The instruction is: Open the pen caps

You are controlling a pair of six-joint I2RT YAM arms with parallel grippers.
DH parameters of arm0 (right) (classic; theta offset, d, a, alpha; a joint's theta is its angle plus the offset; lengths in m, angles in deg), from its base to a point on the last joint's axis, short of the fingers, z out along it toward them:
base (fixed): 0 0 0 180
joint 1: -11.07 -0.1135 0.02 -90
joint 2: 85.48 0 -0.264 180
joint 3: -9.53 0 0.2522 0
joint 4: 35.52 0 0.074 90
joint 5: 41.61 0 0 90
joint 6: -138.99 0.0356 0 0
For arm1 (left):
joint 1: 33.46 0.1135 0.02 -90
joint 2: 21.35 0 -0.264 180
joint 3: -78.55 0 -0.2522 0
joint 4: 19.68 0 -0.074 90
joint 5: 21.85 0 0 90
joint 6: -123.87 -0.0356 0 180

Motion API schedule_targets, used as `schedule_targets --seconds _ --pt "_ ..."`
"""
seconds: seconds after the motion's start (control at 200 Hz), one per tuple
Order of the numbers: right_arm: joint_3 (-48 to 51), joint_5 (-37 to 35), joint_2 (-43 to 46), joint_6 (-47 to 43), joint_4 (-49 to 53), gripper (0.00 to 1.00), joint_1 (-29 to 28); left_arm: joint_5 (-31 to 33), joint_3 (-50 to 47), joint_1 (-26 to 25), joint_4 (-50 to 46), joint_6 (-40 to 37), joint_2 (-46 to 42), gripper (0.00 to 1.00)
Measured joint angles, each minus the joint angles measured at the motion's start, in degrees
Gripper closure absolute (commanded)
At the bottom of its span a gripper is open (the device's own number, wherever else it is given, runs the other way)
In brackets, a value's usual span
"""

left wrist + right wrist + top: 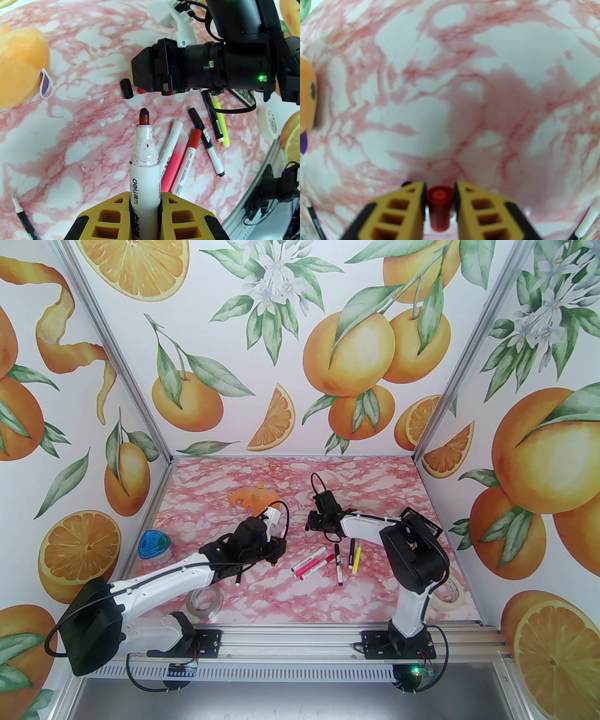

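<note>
Left gripper (145,196): jaws clamped on a white pen (144,164), its barrel stiff and slick, its red nib bare and pointing toward the black cap (126,88). My right gripper (440,185) brackets the red cap (439,206) just beside that black cap; pinched or loose, I cannot tell. The caps look light, rigid and prone to rolling, so I would grip one mid-length, squarely.

Robot lab cell: aluminium frame (480,336), printed orange walls (281,333), marble-print table (281,601).
</note>
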Motion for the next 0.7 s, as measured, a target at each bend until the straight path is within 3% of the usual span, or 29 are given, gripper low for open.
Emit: schedule_targets --seconds 0.4,0.701 --pt "1.0 0.5 2.7 -0.1 0.0 0.68 0.0 0.4 -0.1 0.0 -0.1 0.0 0.0 0.91" --pt "7.7 1.1 13.4 -2.0 -0.1 0.62 -1.7 4.1 -0.1 0.2 -5.6 0.0 0.4 0.92"
